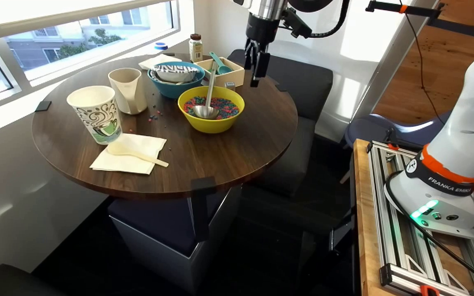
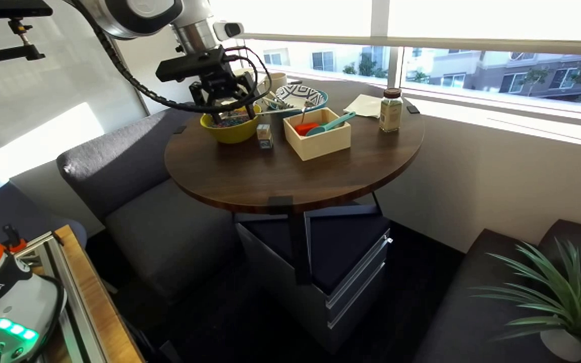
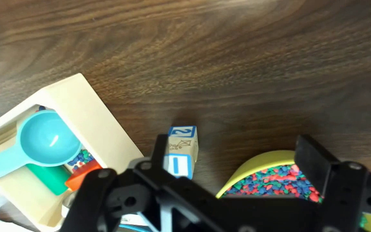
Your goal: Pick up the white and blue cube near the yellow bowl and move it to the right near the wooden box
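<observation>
The white and blue cube [image 3: 178,164] shows a blue-framed "1" on top. It appears stacked on a second cube with a blue "2" [image 3: 182,131]. The stack stands between the yellow bowl [image 3: 262,159] and the wooden box [image 3: 103,122]. In the exterior views the cube [image 2: 264,132] also shows beside the bowl [image 2: 230,135] and box [image 2: 323,143], and partly behind the bowl [image 1: 229,85]. My gripper [image 3: 233,138] is open and empty, above the table. In the wrist view, its left finger overlaps the cube's edge and its right finger overlaps the bowl. Contact cannot be told.
A metal ladle [image 1: 211,88] leans up from the yellow bowl. A teal scoop [image 2: 328,125] sticks out of the box. A teal bowl [image 1: 175,89], a pitcher [image 1: 132,92], a paper cup [image 1: 97,117], a jar [image 2: 390,111] and a napkin with a spoon [image 1: 132,154] stand around.
</observation>
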Available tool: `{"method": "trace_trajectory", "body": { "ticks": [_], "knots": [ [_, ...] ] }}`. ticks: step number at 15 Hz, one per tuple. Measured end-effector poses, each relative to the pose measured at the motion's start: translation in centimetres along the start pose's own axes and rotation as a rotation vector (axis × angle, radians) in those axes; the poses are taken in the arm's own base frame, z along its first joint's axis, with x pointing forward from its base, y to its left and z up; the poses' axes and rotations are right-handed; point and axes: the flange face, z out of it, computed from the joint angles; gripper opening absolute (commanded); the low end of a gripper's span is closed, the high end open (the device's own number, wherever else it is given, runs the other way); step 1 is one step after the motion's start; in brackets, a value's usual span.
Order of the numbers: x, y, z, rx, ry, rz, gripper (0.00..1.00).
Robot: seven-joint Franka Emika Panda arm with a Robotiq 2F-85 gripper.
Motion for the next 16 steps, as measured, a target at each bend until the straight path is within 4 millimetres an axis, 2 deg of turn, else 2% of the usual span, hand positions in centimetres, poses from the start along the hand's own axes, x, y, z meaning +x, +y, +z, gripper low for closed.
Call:
{"method": "trace_trajectory", "body": {
  "ticks": [5, 10, 16],
  "knots": [
    [2.7, 1.4, 1.6, 0.026, -0.059, -0.010, 1.00],
    [3.7, 3.1, 3.1, 0.039, -0.088, -0.005, 1.00],
    [4.2, 2.8, 5.2, 0.067, -0.107, -0.010, 1.00]
  ]
}}
